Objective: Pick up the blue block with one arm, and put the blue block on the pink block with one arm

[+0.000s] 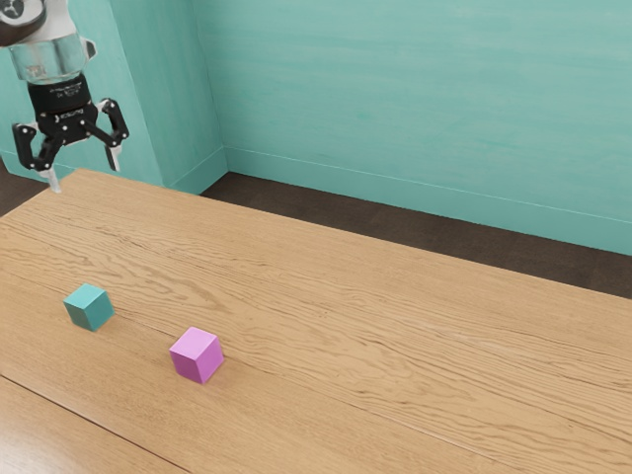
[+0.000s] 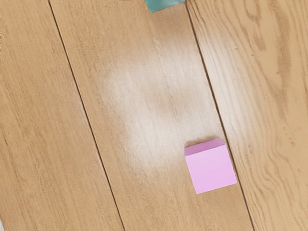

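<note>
A teal-blue block (image 1: 89,306) rests on the wooden table (image 1: 395,326) near the exterior view's left. To its right and a bit nearer the front edge sits the pink block (image 1: 197,355), apart from it. My gripper (image 1: 83,168) hangs high above the table's far left corner, open, with nothing between its fingers. From the wrist camera I look down on the pink block (image 2: 210,166), and a sliver of the blue block (image 2: 161,4) shows at the picture's edge.
Teal walls (image 1: 415,89) rise behind the table, beyond a strip of dark floor (image 1: 425,232). A plank seam crosses the table's front left corner.
</note>
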`<control>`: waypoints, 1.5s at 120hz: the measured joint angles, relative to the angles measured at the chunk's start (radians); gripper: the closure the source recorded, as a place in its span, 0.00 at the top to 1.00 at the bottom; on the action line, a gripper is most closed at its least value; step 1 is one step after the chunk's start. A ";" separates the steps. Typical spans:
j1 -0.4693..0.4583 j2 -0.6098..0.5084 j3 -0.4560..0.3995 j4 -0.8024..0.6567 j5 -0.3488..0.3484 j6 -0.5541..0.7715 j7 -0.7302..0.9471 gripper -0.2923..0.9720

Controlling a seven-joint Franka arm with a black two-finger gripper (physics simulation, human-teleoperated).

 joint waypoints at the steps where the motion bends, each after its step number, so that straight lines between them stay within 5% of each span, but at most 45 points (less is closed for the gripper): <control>1: 0.000 -0.001 0.000 -0.003 0.001 0.003 -0.006 0.77; 15: 0.010 -0.042 0.001 -0.053 0.012 0.047 -0.087 0.77; 47: 0.159 -0.392 0.008 -0.613 -0.039 0.273 -0.209 0.77; 76: 0.289 -0.214 0.002 -0.692 -0.049 0.496 -0.197 0.77; 119: 0.305 -0.295 -0.001 -0.918 -0.050 0.784 -0.140 0.77; 151: 0.330 -0.077 -0.002 -0.789 -0.055 0.892 -0.093 0.77; 180: 0.328 -0.039 -0.016 -0.772 -0.068 0.942 -0.016 0.77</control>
